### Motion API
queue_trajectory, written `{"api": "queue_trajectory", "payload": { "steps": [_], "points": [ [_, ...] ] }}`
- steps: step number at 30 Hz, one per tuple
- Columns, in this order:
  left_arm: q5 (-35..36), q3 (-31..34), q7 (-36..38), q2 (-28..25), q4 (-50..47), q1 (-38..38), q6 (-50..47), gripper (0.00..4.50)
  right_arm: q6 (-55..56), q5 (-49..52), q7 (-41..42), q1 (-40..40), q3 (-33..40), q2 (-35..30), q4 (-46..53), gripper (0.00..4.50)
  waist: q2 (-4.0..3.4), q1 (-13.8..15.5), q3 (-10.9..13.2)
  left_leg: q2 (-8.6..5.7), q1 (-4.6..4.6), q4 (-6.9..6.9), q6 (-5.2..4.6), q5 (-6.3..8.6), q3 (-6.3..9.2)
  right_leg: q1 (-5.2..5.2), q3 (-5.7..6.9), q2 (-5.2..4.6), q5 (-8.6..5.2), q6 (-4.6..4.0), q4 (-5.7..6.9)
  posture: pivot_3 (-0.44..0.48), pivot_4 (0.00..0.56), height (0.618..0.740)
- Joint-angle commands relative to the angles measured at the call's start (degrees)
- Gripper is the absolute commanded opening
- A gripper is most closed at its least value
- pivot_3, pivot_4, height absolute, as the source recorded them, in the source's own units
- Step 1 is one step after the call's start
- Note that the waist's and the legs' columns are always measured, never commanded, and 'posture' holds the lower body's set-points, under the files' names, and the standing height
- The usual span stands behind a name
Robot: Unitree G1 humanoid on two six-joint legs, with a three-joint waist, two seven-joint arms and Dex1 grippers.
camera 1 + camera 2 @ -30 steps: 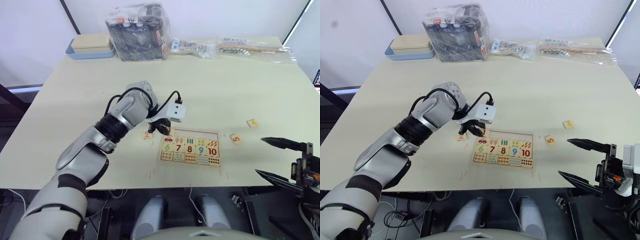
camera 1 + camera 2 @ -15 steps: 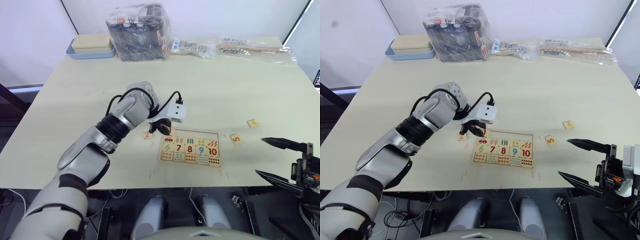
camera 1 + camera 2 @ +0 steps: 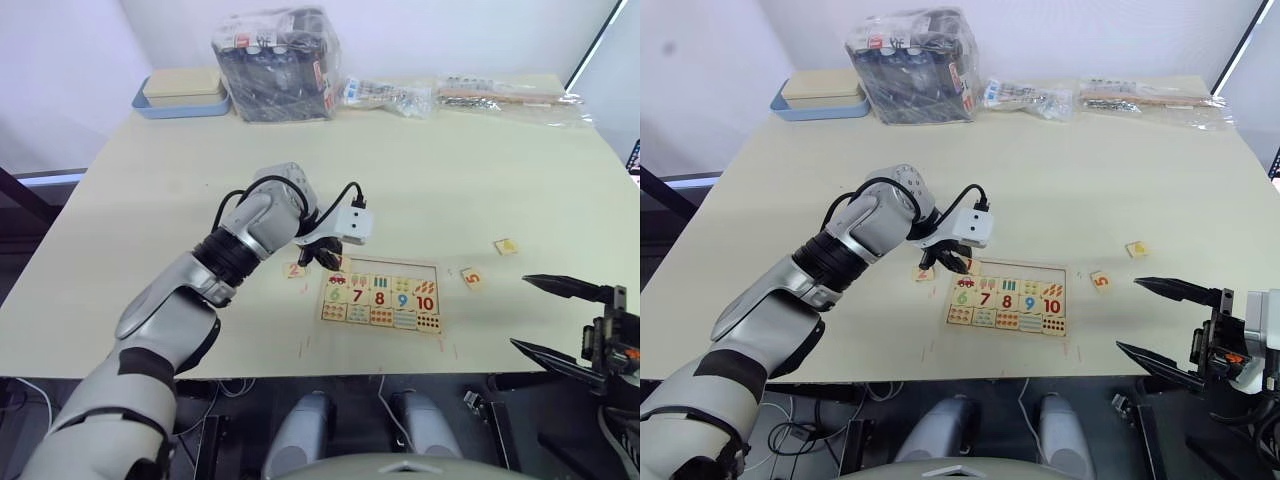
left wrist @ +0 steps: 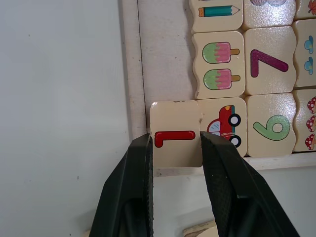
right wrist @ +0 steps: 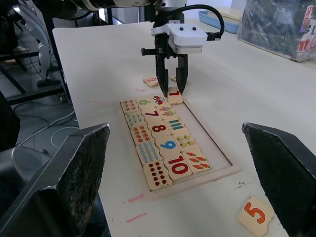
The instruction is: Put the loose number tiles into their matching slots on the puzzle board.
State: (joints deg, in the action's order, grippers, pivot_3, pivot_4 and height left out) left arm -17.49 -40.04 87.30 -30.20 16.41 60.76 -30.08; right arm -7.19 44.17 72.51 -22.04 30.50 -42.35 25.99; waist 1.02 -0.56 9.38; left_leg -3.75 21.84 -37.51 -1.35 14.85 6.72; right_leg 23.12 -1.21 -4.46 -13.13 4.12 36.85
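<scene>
The puzzle board (image 3: 438, 292) lies near the table's front edge, its far row of slots (image 3: 398, 270) bare wood. My left gripper (image 4: 175, 140) is at the board's far left corner, shut on the number 1 tile (image 4: 176, 134), which rests at the corner slot beside the car picture and overlaps the rim slightly. The number 2 tile (image 3: 294, 269) lies on the table just left of the board. The number 5 tile (image 3: 472, 278) lies to its right, and a further tile (image 3: 506, 246) lies beyond that. My right gripper (image 3: 546, 318) hovers open at the front right, off the board.
At the table's far side stand a blue tray with a beige lid (image 3: 180, 92), a plastic-wrapped dark pack (image 3: 278, 62) and two clear bags (image 3: 390, 95) (image 3: 510, 95). Another small tile (image 5: 173, 78) lies behind the left gripper.
</scene>
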Motion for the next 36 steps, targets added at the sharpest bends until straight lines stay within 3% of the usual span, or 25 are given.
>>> {"api": "queue_trajectory", "payload": {
  "steps": [1,28,29,31,32,33,34,36],
  "points": [
    [-0.02,0.32,0.79,0.19,-1.01,0.48,-0.12,0.93,1.1,0.39,-0.08,-0.19,1.61,0.24,1.6,4.5,0.0,0.0,0.0,0.0,0.0,0.0,0.0,0.0,0.0,0.0,0.0,0.0,0.0,0.0,0.0,0.0,0.15,0.74],
    [0.6,0.64,1.23,0.08,-1.27,0.67,0.12,0.93,2.0,-0.43,0.09,0.43,0.79,0.55,0.59,4.5,0.0,0.0,0.0,0.0,0.0,0.0,0.0,0.0,0.0,-0.01,0.0,0.0,0.0,0.0,0.0,0.0,0.15,0.74],
    [0.67,0.69,1.31,0.03,-1.36,0.67,0.12,1.73,2.02,-0.46,0.11,0.46,0.77,0.56,0.54,4.5,0.0,-0.01,0.0,0.0,0.0,0.0,0.0,0.0,0.0,-0.01,0.0,0.0,0.0,0.0,0.0,0.0,0.15,0.74],
    [0.74,0.74,1.39,-0.01,-1.39,0.67,0.17,1.98,2.04,-0.52,0.12,0.55,0.73,0.59,0.47,4.5,0.0,-0.02,0.0,0.0,0.0,0.0,0.0,0.0,0.0,-0.01,0.0,0.0,0.0,0.0,0.0,0.0,0.15,0.74],
    [0.78,0.75,1.4,-0.02,-1.38,0.67,0.19,2.66,2.04,-0.54,0.12,0.59,0.72,0.62,0.47,4.5,0.0,-0.02,0.0,0.0,0.0,0.0,0.0,0.0,0.01,-0.01,0.01,0.0,0.0,0.0,0.0,0.0,0.15,0.74],
    [0.85,0.75,1.43,-0.04,-1.35,0.7,0.23,2.85,2.01,-0.53,0.1,0.64,0.71,0.62,0.46,4.5,0.0,-0.03,0.0,0.0,0.0,0.0,0.0,0.0,0.0,-0.01,0.01,0.0,0.0,0.0,0.0,0.0,0.15,0.74],
    [0.93,0.77,1.48,-0.08,-1.41,0.7,0.21,3.52,2.0,-0.54,0.11,0.67,0.72,0.62,0.44,4.5,0.0,-0.04,0.0,0.0,0.0,0.0,0.0,0.0,0.0,-0.01,0.01,0.0,0.0,0.0,0.0,0.0,0.15,0.74],
    [1.04,0.86,1.58,-0.11,-1.62,0.71,0.09,4.36,1.99,-0.53,0.13,0.71,0.73,0.63,0.44,4.5,0.0,-0.03,0.0,0.0,0.0,0.0,0.0,0.0,0.0,-0.01,0.0,0.0,0.0,0.0,0.0,0.0,0.15,0.74]
  ]
}}
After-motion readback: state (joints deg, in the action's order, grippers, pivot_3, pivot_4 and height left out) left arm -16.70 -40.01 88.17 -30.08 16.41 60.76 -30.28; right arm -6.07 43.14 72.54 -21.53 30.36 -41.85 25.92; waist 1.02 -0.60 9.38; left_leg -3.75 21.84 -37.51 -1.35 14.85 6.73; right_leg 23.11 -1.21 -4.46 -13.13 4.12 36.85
